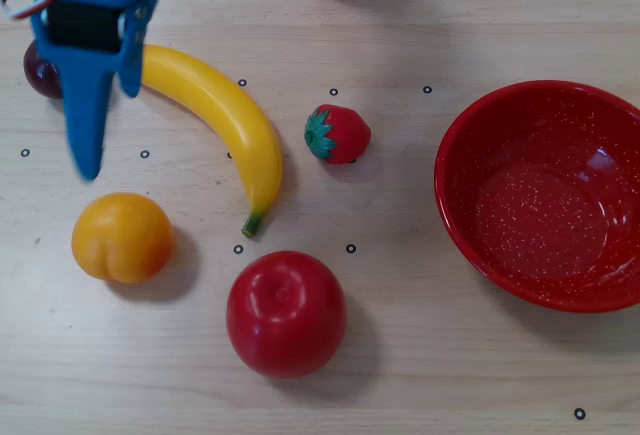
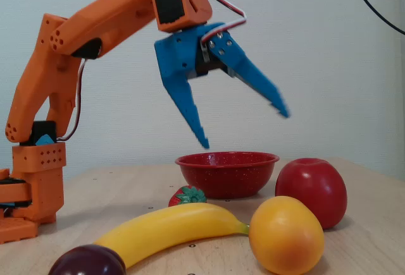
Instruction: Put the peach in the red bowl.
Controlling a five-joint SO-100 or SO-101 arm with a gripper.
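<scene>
I was in the reach, the first step: my gripper (image 2: 243, 126) hung high in the air with nothing in it, and the fixed view showed my two blue fingers (image 2: 183, 98) splayed wide apart, tips pointing down toward the table.

I took the peach (image 1: 122, 237) as my mark. In the overhead view it sat on the bare wood near the left edge, untouched. My fingertip showed just above it in that picture, though the fixed view made plain I was well clear of it in height. The banana (image 1: 225, 120) curved away up and to the right of the peach, its stem end pointing down between the peach and the red apple (image 1: 287, 312), which lay just to the peach's lower right. The strawberry (image 1: 337, 134) stood farther right, beyond the banana. A dark plum (image 1: 41, 71) lay above the peach, half hidden under my wrist. The red bowl (image 1: 470, 135) sat far to the right of the peach, empty.

I judged the next move called for coming straight down with the fingers kept wide, one to each side of the peach, minding the banana's stem.
</scene>
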